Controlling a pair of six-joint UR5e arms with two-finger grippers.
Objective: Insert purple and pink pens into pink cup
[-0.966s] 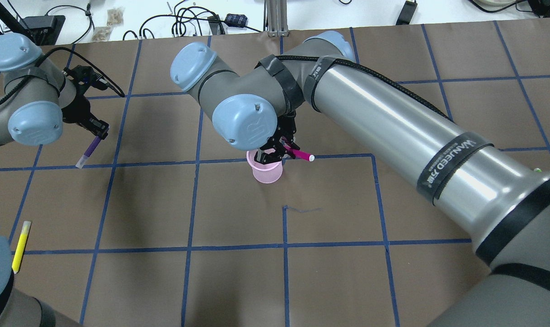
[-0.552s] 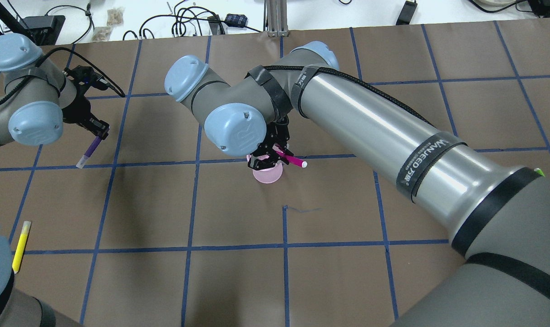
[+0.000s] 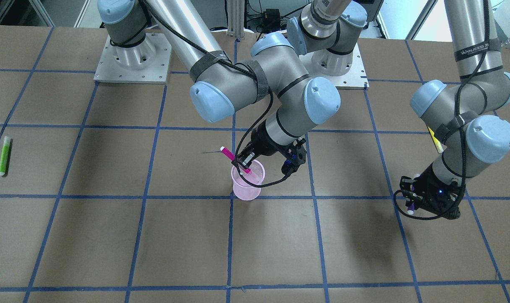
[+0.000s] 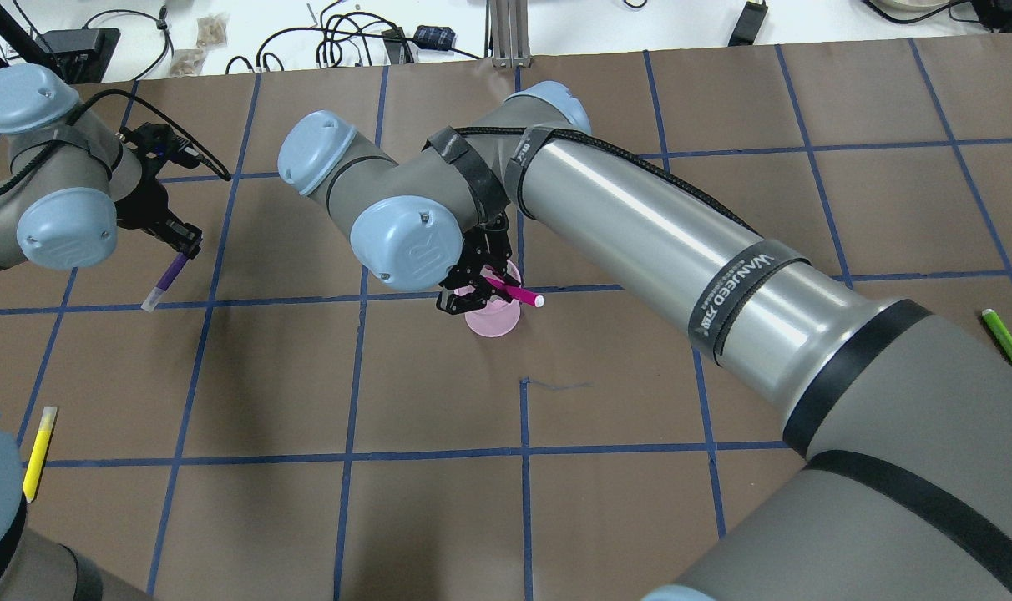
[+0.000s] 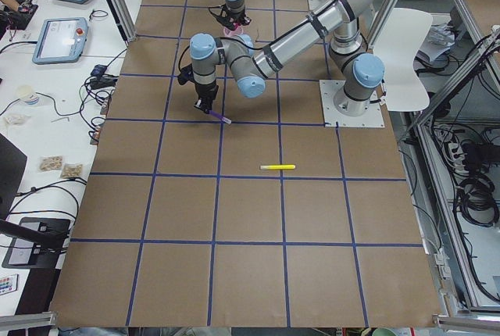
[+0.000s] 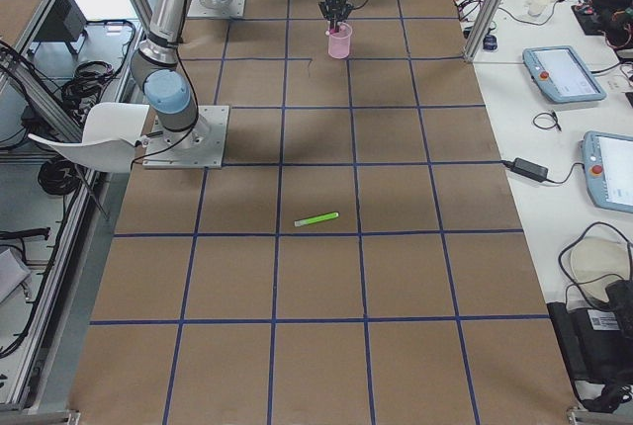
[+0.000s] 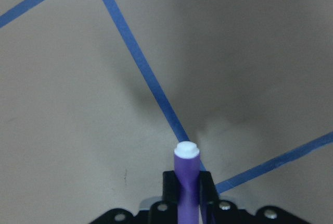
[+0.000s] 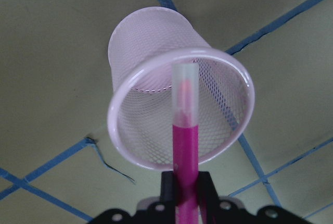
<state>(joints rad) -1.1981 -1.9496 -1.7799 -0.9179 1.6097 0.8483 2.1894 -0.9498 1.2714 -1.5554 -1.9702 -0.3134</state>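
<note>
The pink cup [image 4: 494, 319], a mesh tumbler with a solid rim, stands upright near the middle of the counter [image 4: 606, 501]. The pink pen [image 4: 518, 294], magenta with a white top end and a clear cap, slants in the right claw [image 8: 186, 182], its clear tip at the cup's mouth. The purple pen [image 4: 166, 279], white-ended, hangs slanted in the left claw [image 4: 190, 248], well apart from the cup, toward the counter's left end.

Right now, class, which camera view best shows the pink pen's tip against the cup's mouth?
Right wrist: the pink pen runs straight up the picture, its clear tip over the open cup, unobstructed. Front-facing shows it tilted at the rim, small. Overhead hides most of the cup behind the right arm. Side views are too small.
</note>
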